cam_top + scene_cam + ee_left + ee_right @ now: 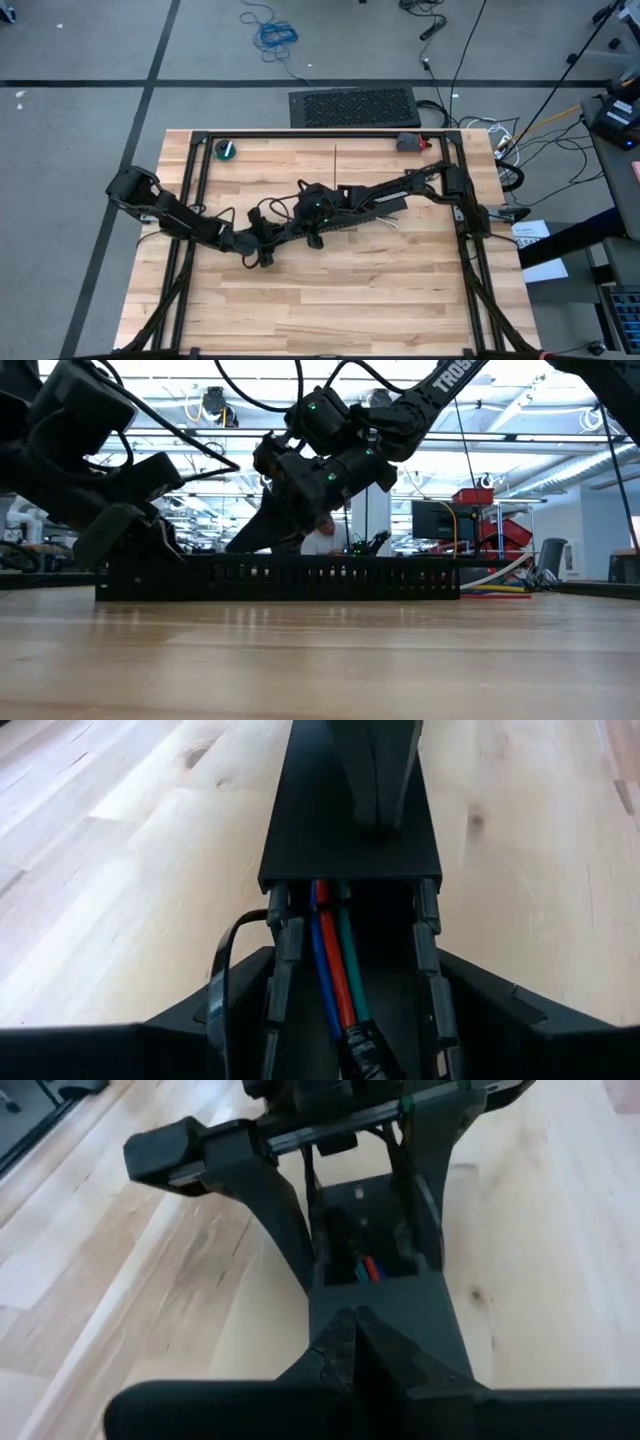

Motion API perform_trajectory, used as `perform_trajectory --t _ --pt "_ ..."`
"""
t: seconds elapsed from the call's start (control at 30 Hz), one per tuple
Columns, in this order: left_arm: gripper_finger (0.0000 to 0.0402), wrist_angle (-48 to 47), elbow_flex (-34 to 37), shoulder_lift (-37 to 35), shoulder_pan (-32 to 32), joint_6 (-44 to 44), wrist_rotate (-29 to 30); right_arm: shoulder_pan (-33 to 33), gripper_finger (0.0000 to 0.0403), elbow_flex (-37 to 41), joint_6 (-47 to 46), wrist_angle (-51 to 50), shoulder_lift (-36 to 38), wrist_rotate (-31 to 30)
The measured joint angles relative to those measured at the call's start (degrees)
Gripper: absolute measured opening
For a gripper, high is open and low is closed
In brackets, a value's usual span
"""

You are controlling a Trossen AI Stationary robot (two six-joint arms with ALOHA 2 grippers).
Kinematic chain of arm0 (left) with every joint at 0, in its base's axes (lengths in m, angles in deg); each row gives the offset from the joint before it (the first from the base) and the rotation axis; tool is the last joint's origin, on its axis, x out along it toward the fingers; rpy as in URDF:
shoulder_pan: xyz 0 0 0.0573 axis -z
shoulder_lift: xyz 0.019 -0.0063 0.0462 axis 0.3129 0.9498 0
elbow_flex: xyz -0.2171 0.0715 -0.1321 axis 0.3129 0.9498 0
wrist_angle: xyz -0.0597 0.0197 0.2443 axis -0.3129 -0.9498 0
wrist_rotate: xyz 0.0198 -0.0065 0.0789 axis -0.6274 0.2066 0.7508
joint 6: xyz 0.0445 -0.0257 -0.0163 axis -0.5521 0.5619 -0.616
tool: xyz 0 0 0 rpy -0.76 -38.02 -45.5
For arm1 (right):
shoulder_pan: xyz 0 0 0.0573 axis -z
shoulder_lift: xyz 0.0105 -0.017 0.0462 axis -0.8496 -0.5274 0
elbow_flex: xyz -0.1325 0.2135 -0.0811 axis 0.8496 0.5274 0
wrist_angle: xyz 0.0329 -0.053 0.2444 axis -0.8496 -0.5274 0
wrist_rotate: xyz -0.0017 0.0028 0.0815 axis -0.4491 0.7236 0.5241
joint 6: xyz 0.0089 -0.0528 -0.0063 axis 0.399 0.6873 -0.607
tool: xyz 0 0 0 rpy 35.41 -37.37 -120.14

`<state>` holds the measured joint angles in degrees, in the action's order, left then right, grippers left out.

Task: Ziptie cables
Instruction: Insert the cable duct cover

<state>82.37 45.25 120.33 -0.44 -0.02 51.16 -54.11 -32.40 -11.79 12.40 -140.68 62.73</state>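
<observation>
A black slotted duct point(352, 216) lies slantwise on the wooden table, a flat lid point(320, 830) covering most of it. The cables point(338, 970), blue, red and green here, run out from under the lid at the duct's open left end. A thin dark ziptie point(222, 970) loops beside that end. My left gripper point(355, 990) is part shut on the duct's end, one finger on each side, against its slotted walls. My right gripper point(355, 1330) is shut on top of the lid, a short way along the duct from the left gripper point(360, 1230). My right gripper rests its shut fingertips point(378, 815) on the top face of the duct's lid point(385, 1295), near the lid's left end. The fingers slant down at it from the table's right side, along the duct. The duct lies flat on the table.
Black frame rails point(190, 200) run along the table's left, right and far edges. A green tape roll point(227, 150) and a grey and red object point(410, 142) sit at the far edge. White, red and yellow wires point(500, 585) show past the duct's right end.
</observation>
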Motion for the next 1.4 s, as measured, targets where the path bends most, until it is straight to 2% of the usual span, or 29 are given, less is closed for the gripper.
perform_trajectory --t 0.2,0.37,0.6,0.77,0.9,1.03,1.23,1.4 --pt "0.0233 0.1 -0.1 0.1 -0.2 -0.1 -0.6 -0.2 0.0 0.2 1.6 -1.2 2.7 -1.9" --pt "0.0233 -0.1 -0.1 0.1 -0.2 -0.4 -0.6 -0.2 0.0 0.0 4.6 -2.4 8.6 -2.1" --pt "0.0233 -0.2 0.0 0.1 -0.2 -0.6 -1.5 1.2 0.0 0.0 7.0 -15.3 12.9 -6.7" --pt "0.0233 -0.3 0.0 0.1 -0.3 -0.7 -1.7 1.7 0.0 0.1 6.9 -17.6 8.2 -6.1" --pt "0.0233 0.2 0.0 0.1 -0.6 -0.7 -2.3 1.8 0.0 -0.7 5.3 -8.2 2.1 -2.2" --pt "0.0233 1.0 0.2 0.1 -1.8 -0.7 -4.5 1.7 0.0 -3.9 3.2 -6.6 -2.5 0.6" --pt "0.0237 1.0 0.1 0.0 -2.0 -1.3 -5.3 1.5 0.0 -4.6 3.2 -6.8 -2.9 0.4" --pt "0.0273 -0.1 0.1 -2.3 -2.1 -2.8 -6.8 1.4 0.0 -4.6 2.6 -6.7 -2.9 0.4"
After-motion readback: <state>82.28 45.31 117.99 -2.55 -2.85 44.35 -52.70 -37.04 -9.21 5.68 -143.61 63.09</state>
